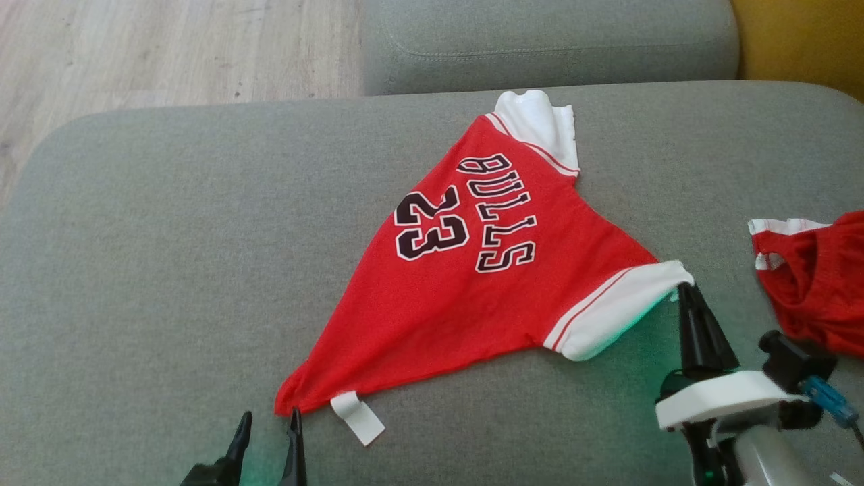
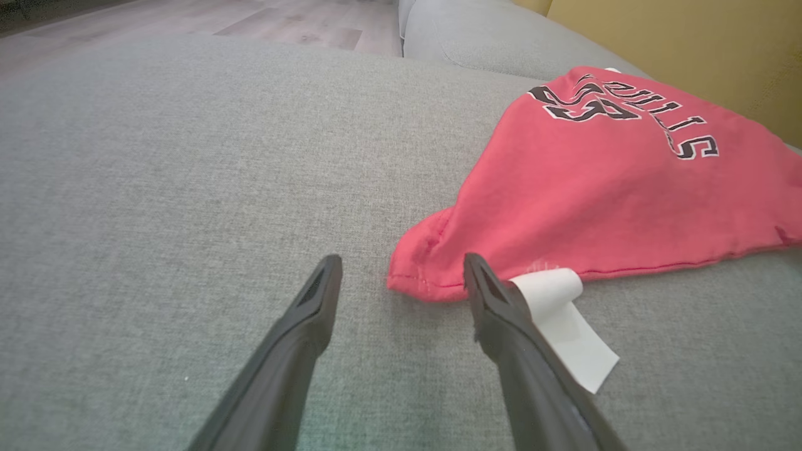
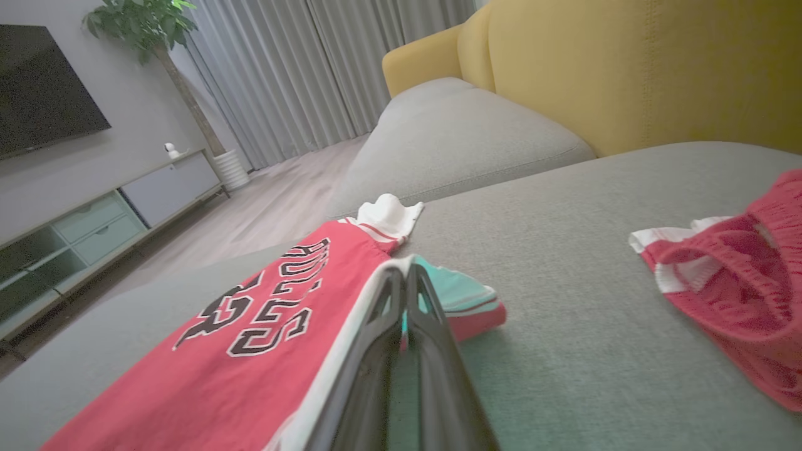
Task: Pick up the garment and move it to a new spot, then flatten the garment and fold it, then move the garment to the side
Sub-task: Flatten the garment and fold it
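Red jersey [image 1: 472,297] lies spread, print up, on the grey cushion [image 1: 169,270], with one white sleeve at its far end. Left gripper [image 1: 270,413] sits at the jersey's near red corner, fingers apart, the corner tip between them and the white label [image 1: 358,417] just beside. Right gripper [image 1: 687,289] sits at the jersey's other white sleeve, fingers pressed together on the cuff edge.

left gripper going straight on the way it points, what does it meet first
Probably the near corner of the red jersey, lying just ahead of the open left gripper, roughly between its fingers; the white tag sits beside one finger.
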Controlling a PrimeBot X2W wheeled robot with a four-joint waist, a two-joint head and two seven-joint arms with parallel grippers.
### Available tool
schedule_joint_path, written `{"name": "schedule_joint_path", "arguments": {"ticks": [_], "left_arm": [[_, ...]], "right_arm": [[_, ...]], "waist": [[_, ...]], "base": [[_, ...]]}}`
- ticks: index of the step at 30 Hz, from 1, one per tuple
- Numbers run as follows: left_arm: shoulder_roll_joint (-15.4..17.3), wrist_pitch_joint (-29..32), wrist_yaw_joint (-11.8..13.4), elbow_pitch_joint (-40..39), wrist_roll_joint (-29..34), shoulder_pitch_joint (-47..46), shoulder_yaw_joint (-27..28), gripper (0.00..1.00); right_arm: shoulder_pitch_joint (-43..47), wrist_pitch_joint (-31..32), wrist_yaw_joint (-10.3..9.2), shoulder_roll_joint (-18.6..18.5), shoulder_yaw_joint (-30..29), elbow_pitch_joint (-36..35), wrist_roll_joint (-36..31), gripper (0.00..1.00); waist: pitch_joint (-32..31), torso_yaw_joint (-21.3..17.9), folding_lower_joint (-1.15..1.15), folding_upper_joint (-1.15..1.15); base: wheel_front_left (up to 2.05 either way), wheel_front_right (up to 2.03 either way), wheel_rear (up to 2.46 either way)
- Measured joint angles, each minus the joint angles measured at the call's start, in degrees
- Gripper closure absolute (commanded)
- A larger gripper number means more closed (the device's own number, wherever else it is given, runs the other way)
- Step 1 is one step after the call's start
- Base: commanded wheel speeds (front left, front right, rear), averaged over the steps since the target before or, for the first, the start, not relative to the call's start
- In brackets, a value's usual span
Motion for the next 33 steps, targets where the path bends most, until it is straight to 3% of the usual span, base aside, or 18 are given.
{"name": "schedule_joint_path", "arguments": {"ticks": [8,17,23,29,30,31,32,33], "left_arm": [[-0.01,0.00,-0.41,-0.52,0.40,0.02,0.22,0.00],[-0.01,0.00,-0.34,-1.25,0.38,0.05,0.34,0.00],[-0.01,0.00,-0.43,-1.23,0.38,-0.80,-0.78,0.00],[-0.02,0.00,-0.48,-0.92,0.38,-3.24,-1.83,0.00],[-0.02,0.00,-0.48,-0.78,0.40,-3.41,-1.88,0.00],[-0.02,0.00,-0.48,-0.58,0.38,-3.49,-1.86,0.00],[-0.02,0.00,-0.48,-0.48,0.38,-3.50,-1.86,0.00],[-0.02,0.00,-0.47,-0.45,0.38,-3.49,-1.86,0.00]], "right_arm": [[0.11,0.69,0.00,0.77,1.83,-5.52,3.12,1.00],[8.10,7.31,0.00,0.88,-4.00,-13.67,2.37,1.00],[6.03,8.82,0.00,1.81,-4.89,-11.65,-1.53,1.00],[-1.64,8.65,0.00,2.26,-8.22,-2.40,-9.14,1.00],[-2.74,8.67,0.00,2.41,-9.34,-0.27,-10.42,0.93],[-3.50,8.64,0.00,2.45,-10.37,1.68,-12.09,0.42],[-4.00,7.99,0.00,2.59,-11.70,3.28,-13.70,0.00],[-4.20,6.84,0.00,2.77,-13.22,4.65,-14.88,0.00]], "waist": [[-0.05,-0.13,0.00,0.00],[1.83,-1.34,0.00,0.00],[3.91,-0.35,0.01,0.00],[5.35,2.06,0.01,0.00],[5.49,2.45,0.01,0.00],[5.56,2.81,0.01,0.00],[5.58,3.14,0.01,0.00],[5.53,3.39,0.01,0.00]], "base": [[0.00,0.00,0.00],[0.00,0.00,0.00],[0.00,0.00,0.00],[0.00,0.00,0.00],[0.00,0.00,0.00],[0.00,0.00,0.00],[0.00,0.00,0.00],[0.00,0.00,0.00]]}}
